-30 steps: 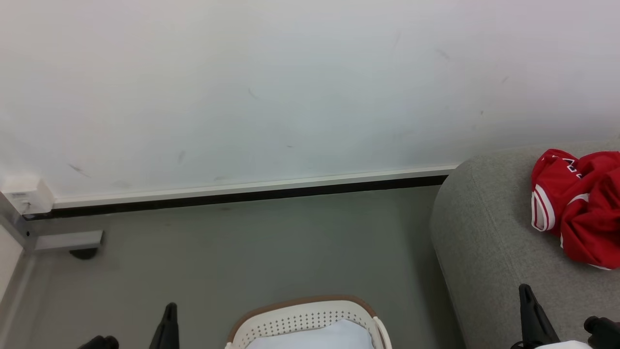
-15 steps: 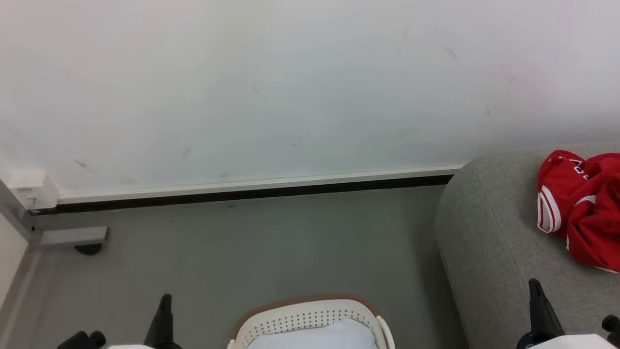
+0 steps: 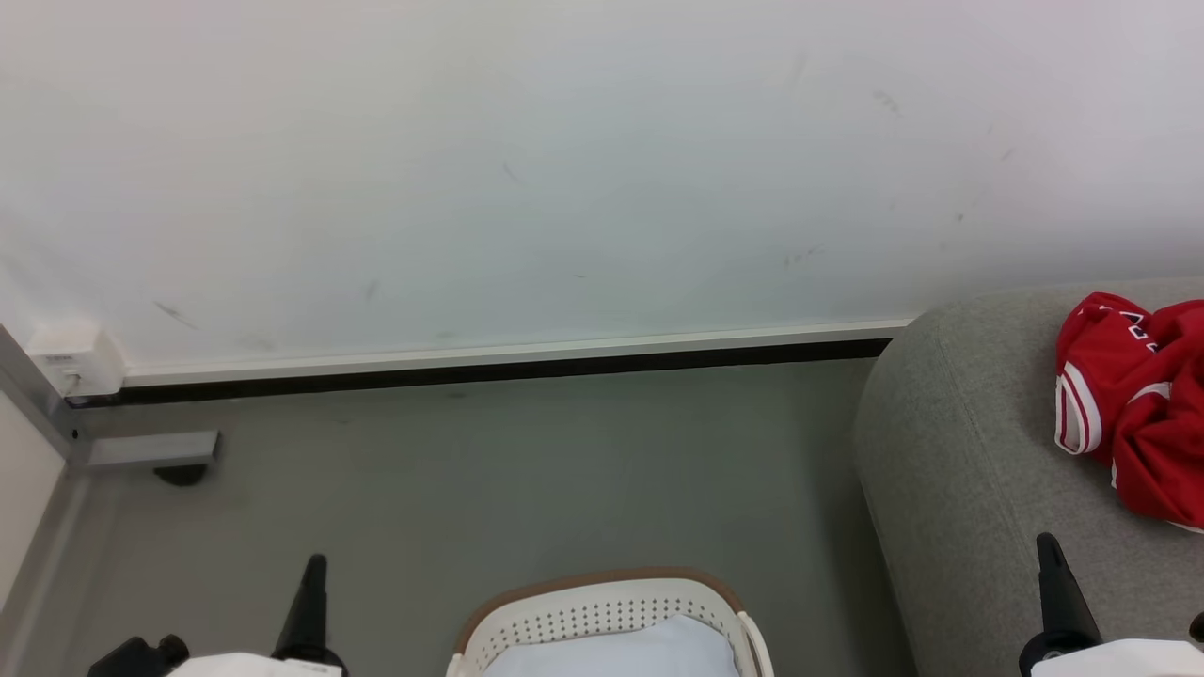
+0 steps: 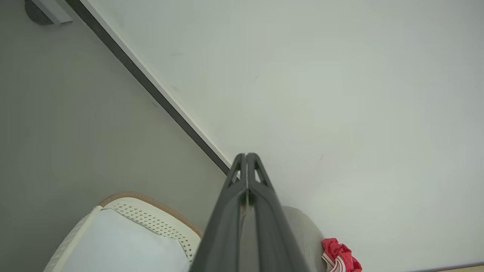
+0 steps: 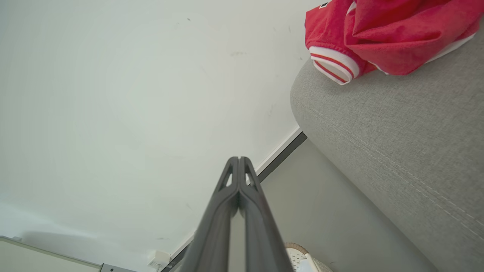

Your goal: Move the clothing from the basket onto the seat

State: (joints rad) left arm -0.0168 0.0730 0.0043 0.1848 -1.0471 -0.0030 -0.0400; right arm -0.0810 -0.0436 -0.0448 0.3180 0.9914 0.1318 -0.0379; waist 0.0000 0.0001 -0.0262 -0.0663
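Red clothing with white striped bands lies bunched on the grey seat at the right; it also appears as clothing on the seat in the right wrist view, and small as clothing in the left wrist view. The cream basket with a brown rim sits at the bottom centre, holding a pale blue-white cloth. My left gripper is shut and empty, left of the basket. My right gripper is shut and empty over the seat's front. Both grippers' fingers are pressed together.
A white wall with a dark skirting strip runs behind grey floor. At the far left stand a small white wall box and a grey metal bracket.
The whole head view has drifted slightly, so the camera moved. Both grippers stand a little higher in the picture, still shut. The clothing and basket stay as they were.
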